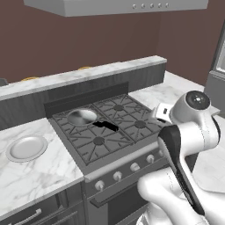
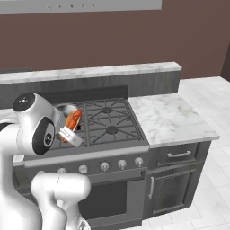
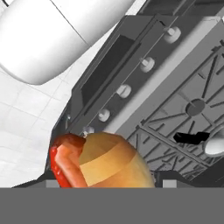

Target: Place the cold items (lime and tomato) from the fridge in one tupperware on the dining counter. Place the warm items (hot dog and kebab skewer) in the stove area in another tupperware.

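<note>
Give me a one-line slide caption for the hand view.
Hot dog held in the tool above the stove, control knobs lined up below.

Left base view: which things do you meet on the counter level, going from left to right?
Plate → pan → stove → arm
</note>
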You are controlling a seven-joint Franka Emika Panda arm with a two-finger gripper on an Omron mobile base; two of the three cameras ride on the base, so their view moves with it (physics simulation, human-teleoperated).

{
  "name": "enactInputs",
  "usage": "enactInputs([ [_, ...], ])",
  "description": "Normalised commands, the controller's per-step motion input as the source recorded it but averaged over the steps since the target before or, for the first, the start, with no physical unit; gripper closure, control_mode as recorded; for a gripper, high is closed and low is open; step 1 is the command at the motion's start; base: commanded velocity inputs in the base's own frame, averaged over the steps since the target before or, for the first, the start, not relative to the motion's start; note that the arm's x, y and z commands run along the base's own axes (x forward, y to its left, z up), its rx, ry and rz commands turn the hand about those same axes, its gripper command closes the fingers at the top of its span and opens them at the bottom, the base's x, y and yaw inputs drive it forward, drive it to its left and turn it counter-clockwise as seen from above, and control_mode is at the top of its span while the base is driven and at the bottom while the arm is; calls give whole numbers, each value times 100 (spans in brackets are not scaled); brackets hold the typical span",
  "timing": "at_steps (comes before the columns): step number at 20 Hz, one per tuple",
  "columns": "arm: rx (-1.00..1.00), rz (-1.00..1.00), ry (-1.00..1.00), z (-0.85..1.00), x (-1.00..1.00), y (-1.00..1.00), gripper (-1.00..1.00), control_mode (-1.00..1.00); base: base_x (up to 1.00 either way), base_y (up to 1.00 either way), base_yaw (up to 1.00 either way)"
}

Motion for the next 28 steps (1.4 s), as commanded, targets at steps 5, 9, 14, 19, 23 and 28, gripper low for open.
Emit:
enactInputs([
  [5, 0, 4, 0, -23, -2, 0, 100, -100, 0, 0, 0],
  [9, 0, 0, -3, -7, -13, 0, 100, 100, -9, 0, 0],
  [14, 0, 0, 0, 0, 0, 0, 100, 100, -55, -20, -5],
  [19, 0, 0, 0, 0, 0, 0, 100, 100, -13, -47, -14],
  [23, 0, 0, 0, 0, 0, 0, 100, 100, 4, -82, -1],
  [28, 0, 0, 0, 0, 0, 0, 100, 100, 10, -99, 0],
])
